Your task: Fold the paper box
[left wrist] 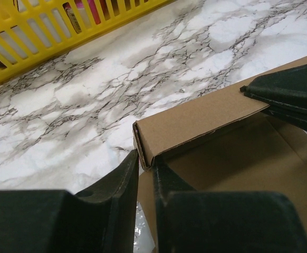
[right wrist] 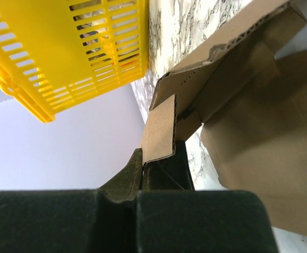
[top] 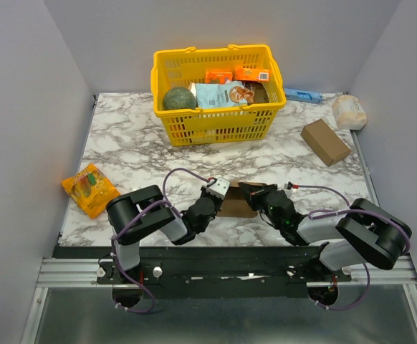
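The paper box point(top: 234, 207) is lying on the marble table point(top: 122, 143) on the near side of the yellow basket point(top: 216, 125), well apart from it and partly formed. One long wall is standing doubled over along the edge facing the basket, with the floor panel spreading flat away from the basket. The right gripper point(right wrist: 143, 167) is pinching a small end flap, its jaws closed tight on the cardboard. The left gripper point(left wrist: 145, 164) is straddling the end corner of the doubled wall with its jaws narrowed to a slit; whether they are actually pressing it I cannot tell. The board is looking thin and light, so I am judging it stiff across the panels but hinging easily at the creases, and likely sliding on the smooth marble unless one side is anchoring it. Hard pinching is risking crushed edges, so the sound holds are seeming to be flap edges and wall ends close to a crease, not the middle of a panel
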Controlling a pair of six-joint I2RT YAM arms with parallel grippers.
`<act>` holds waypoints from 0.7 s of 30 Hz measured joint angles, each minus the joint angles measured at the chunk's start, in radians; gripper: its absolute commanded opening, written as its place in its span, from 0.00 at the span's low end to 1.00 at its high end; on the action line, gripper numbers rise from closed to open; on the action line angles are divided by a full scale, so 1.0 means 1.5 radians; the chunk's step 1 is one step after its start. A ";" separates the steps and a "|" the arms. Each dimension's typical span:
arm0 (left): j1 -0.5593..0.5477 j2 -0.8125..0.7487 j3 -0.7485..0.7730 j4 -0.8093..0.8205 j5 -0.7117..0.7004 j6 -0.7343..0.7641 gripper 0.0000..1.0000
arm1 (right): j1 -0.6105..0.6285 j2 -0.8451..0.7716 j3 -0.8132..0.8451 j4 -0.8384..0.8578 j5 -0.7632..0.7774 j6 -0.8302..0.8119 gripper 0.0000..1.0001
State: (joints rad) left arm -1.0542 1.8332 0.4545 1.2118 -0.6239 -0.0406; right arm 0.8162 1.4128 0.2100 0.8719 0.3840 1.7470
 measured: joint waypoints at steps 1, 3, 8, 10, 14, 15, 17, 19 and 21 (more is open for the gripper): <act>0.000 0.002 0.002 0.000 -0.001 0.002 0.34 | 0.000 0.000 0.000 -0.001 -0.002 0.000 0.00; 0.000 0.005 0.007 0.005 -0.003 0.004 0.36 | 0.000 0.000 -0.001 -0.003 -0.007 0.000 0.01; 0.000 0.009 0.011 0.014 -0.003 0.007 0.29 | 0.000 0.000 -0.002 -0.002 -0.007 0.005 0.00; 0.000 0.011 0.013 0.014 -0.003 0.007 0.26 | 0.000 0.000 -0.004 -0.002 -0.007 0.005 0.00; -0.001 0.013 0.016 0.014 -0.010 0.009 0.18 | 0.000 0.000 -0.007 0.006 -0.007 0.006 0.01; -0.001 0.013 0.017 0.014 -0.011 0.009 0.17 | 0.000 0.000 -0.008 0.007 -0.008 0.007 0.00; -0.001 0.013 0.017 0.014 -0.012 0.008 0.16 | 0.000 0.000 -0.010 0.011 -0.008 0.008 0.00; -0.001 0.013 0.016 0.014 -0.013 0.008 0.15 | 0.000 0.000 -0.012 0.013 -0.008 0.012 0.00; -0.003 0.012 0.016 0.014 -0.016 0.014 0.11 | 0.000 0.000 -0.014 0.016 -0.011 0.021 0.01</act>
State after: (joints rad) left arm -1.0580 1.8515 0.4786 1.2335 -0.6476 -0.0189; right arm 0.8162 1.4124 0.1883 0.8955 0.3676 1.7782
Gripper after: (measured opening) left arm 0.216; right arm 0.013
